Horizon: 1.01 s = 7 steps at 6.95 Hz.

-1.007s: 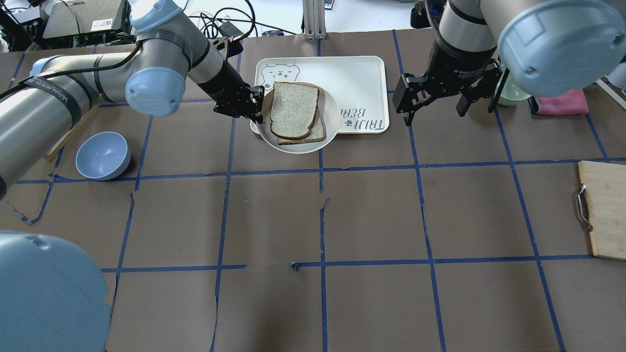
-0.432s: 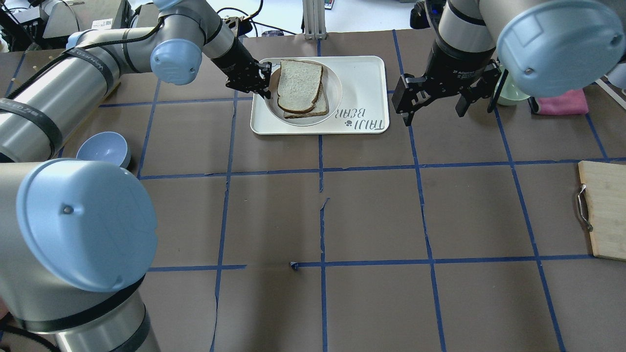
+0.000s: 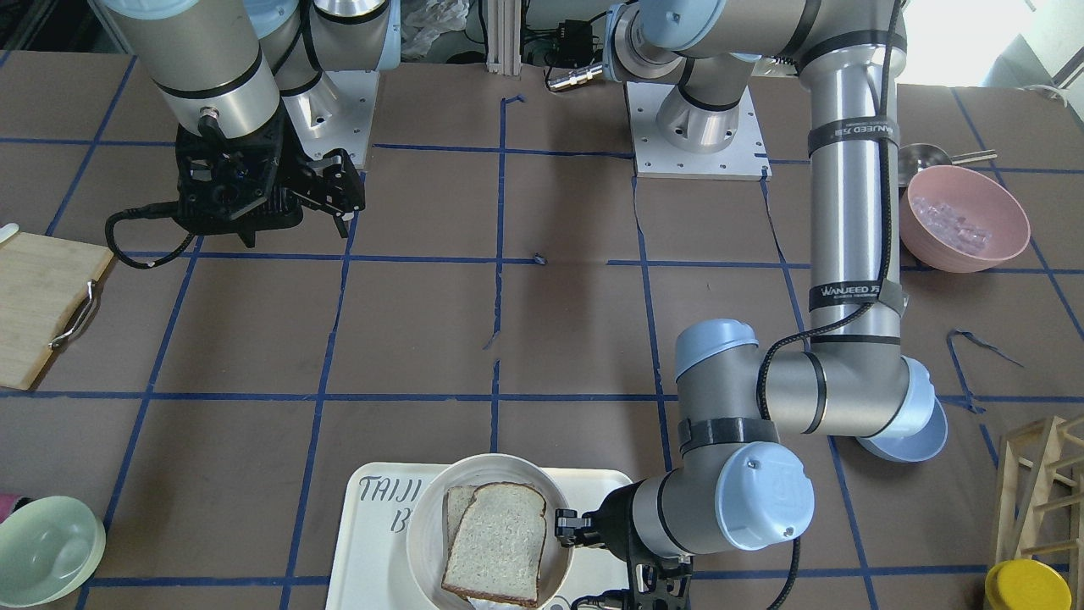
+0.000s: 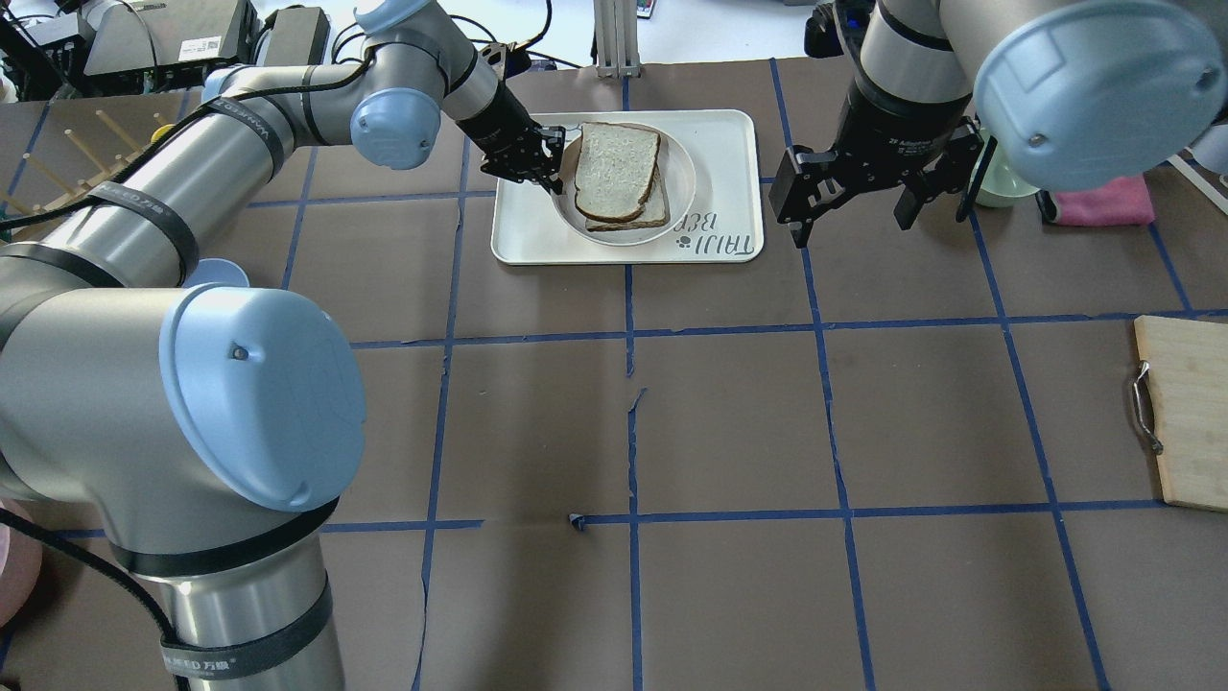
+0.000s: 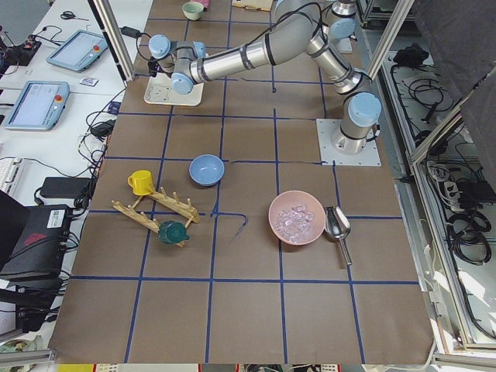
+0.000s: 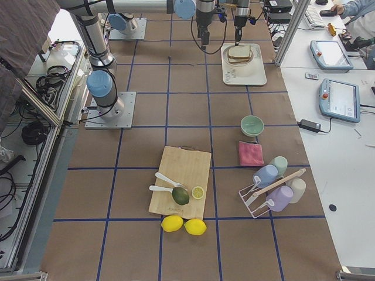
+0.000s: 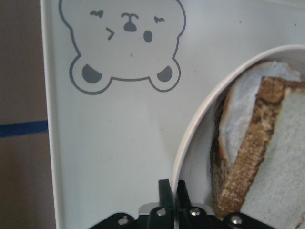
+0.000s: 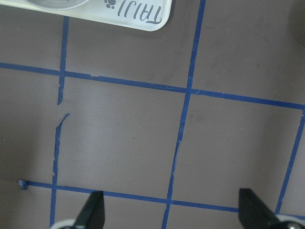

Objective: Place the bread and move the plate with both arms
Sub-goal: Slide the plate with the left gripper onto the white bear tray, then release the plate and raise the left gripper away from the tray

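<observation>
The round cream plate is over the middle of the white TAIJI BEAR tray. The bread, with a dark brown crust, lies on top of a second slice in the plate. My left gripper is shut on the plate's left rim. The left wrist view shows its fingers pinching the rim beside the bread. The plate and bread also show in the front-facing view. My right gripper hangs open and empty over the table, right of the tray. Its wrist view shows brown paper with blue tape lines and a corner of the tray.
A blue bowl sits under my left arm's elbow. A wooden cutting board lies at the right edge. A green bowl and a pink cloth are behind my right gripper. A pink bowl stands near the left base.
My left gripper has carried the plate with the bread away from me and to the right, from the tray's near left edge to over its middle. The right arm has not moved.
</observation>
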Tool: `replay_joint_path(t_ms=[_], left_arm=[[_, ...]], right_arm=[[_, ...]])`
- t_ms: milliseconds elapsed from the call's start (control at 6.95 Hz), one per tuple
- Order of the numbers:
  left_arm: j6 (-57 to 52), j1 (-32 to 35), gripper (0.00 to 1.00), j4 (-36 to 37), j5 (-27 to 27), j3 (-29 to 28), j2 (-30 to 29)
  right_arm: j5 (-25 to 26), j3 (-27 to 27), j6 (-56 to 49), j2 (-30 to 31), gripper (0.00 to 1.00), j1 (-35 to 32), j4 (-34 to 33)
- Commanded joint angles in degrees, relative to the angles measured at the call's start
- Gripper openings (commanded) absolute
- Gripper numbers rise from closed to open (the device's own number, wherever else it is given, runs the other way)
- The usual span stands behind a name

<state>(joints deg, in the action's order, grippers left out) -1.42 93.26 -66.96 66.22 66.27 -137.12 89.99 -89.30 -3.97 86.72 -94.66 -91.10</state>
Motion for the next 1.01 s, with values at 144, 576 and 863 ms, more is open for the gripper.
replay_joint_path(t_ms=[144, 576, 863], left_arm=[[0.27, 0.78, 0.97, 1.48, 0.22, -0.36, -1.48], [0.62, 0.69, 1.0, -3.75, 3.01, -0.53, 2.45], [0.1, -0.44, 1.0, -13.31, 9.53, -0.1, 9.9]], right_arm=[[0.01, 0.0, -0.16, -0.06, 1.0, 0.0, -0.04], [0.01, -0.09, -0.16, -0.06, 1.0, 0.0, -0.04], [0.09, -0.09, -0.51, -0.06, 1.0, 0.0, 0.05]])
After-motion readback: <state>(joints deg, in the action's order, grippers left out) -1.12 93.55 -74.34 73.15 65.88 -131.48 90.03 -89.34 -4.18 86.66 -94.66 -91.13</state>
